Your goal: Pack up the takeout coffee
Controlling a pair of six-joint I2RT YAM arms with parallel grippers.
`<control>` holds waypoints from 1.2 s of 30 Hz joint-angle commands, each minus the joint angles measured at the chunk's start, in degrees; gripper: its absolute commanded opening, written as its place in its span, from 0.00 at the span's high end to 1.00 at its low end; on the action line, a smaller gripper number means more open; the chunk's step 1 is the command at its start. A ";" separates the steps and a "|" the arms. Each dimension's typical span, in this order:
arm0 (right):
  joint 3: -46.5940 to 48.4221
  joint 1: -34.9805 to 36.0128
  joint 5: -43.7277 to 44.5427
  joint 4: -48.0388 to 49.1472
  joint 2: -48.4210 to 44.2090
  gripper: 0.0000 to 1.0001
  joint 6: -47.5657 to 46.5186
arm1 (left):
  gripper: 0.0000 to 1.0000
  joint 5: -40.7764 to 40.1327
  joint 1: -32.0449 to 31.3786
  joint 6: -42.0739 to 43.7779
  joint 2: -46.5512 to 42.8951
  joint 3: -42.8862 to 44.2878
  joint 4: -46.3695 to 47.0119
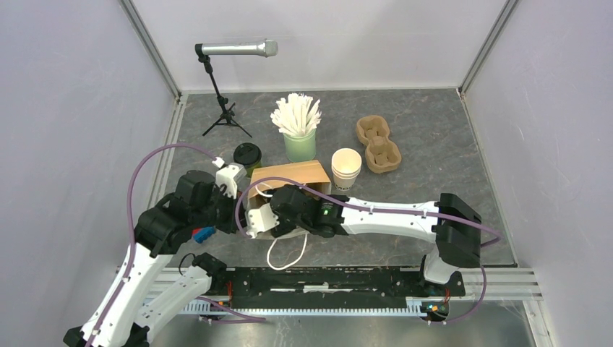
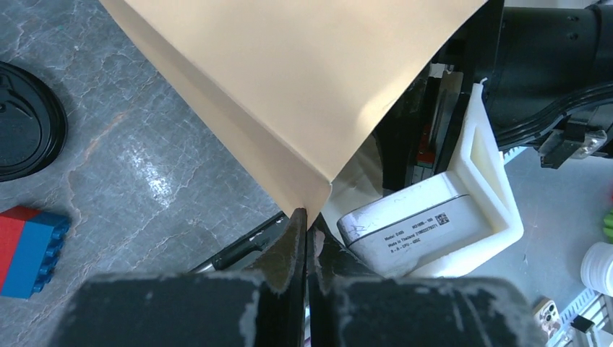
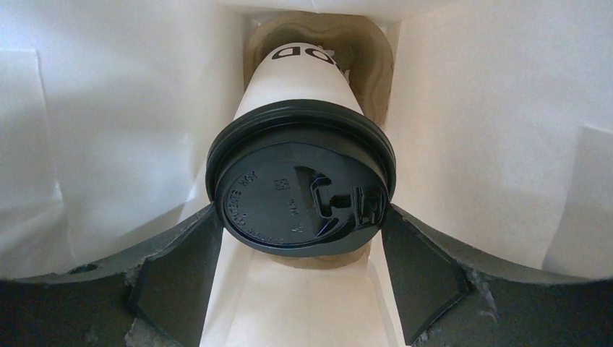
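A brown paper bag [image 1: 293, 176] is held tilted mid-table, mouth toward the arms. My left gripper [image 2: 305, 220] is shut on the left side of the bag's [image 2: 289, 79] rim. My right gripper [image 3: 300, 217] is inside the bag, with a finger [image 3: 181, 271] touching each side of the black lid of the white cup with dark print [image 3: 300, 79]. The cup's base sits in a brown pulp holder [image 3: 376, 65] deep in the bag. The olive-green cup with a black lid [image 1: 247, 156] stands left of the bag, and its lid also shows in the left wrist view [image 2: 22, 123].
A mint-green cup of white sticks [image 1: 298, 141], a stack of lidless cream cups [image 1: 346, 168] and a pulp cup carrier [image 1: 377, 143] stand behind the bag. A microphone on a stand [image 1: 224, 108] is at back left. A red-and-blue block [image 2: 29, 249] lies near the left arm.
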 commanded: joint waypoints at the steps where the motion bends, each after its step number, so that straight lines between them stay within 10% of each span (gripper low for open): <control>1: 2.86 0.19 2.68 3.39 2.42 0.18 1.92 | 0.98 5.08 -0.52 -2.78 -0.16 -0.32 3.66; 36: -1.28 -0.70 7.17 1.89 0.41 0.20 8.97 | 0.98 0.05 -0.52 -14.26 -2.78 0.93 -0.25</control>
